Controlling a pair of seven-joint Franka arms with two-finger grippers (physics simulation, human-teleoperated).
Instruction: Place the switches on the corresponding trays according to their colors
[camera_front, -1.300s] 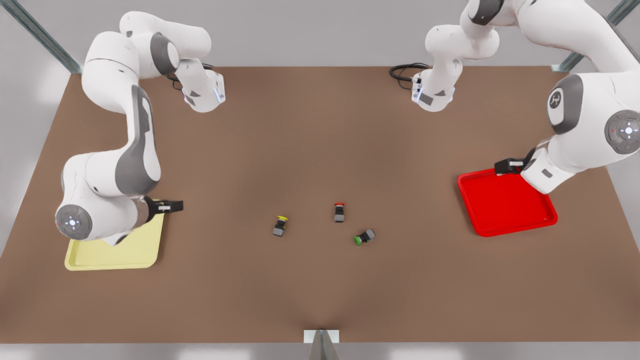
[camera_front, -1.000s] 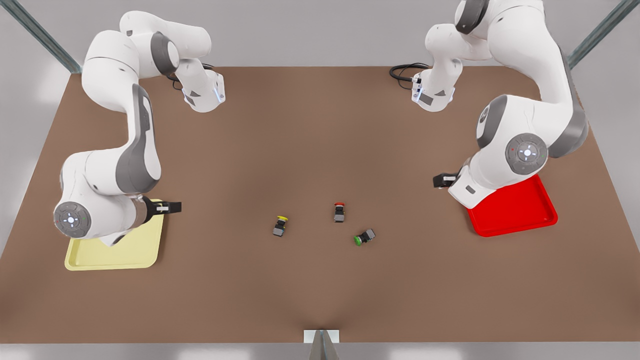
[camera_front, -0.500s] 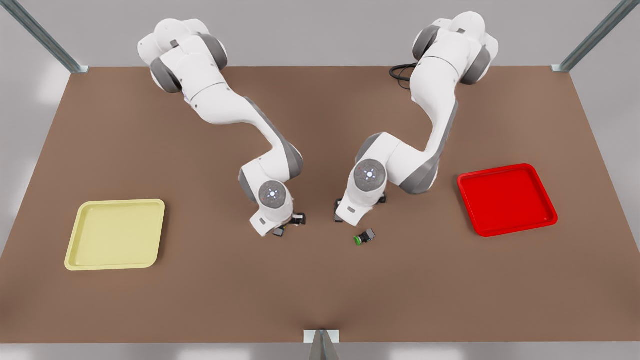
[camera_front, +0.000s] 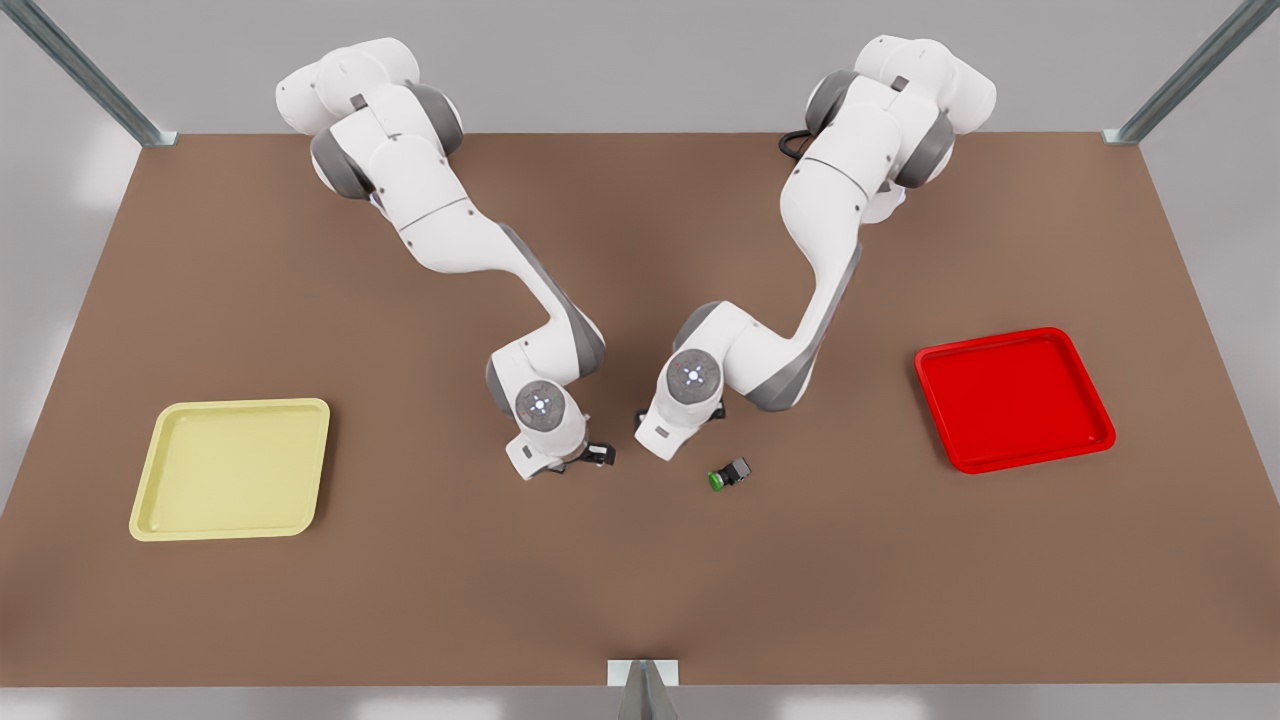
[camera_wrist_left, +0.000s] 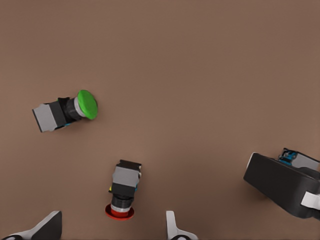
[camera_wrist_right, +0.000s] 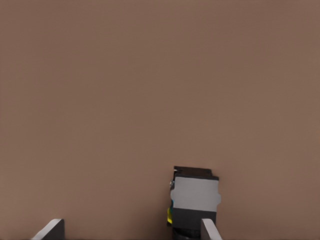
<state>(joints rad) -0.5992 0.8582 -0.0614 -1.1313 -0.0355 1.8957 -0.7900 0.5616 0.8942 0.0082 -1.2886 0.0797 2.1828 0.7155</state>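
Note:
The red switch lies on its side on the brown table, between the fingertips of my open left gripper. In the front view that gripper hangs at the table's middle, on the arm from the front view's right. My open right gripper hovers over the yellow switch, which sits close to one fingertip. In the front view this gripper is just left of the other. The pale yellow tray and the red tray lie far to either side.
A green-capped switch lies on its side just right of the left gripper, also seen in the left wrist view. The two hands stand close together, and the right gripper's black body appears in the left wrist view.
Both arms swung in from above their trays to the table's middle and came down over the yellow and red switches. The switches and trays have not moved.

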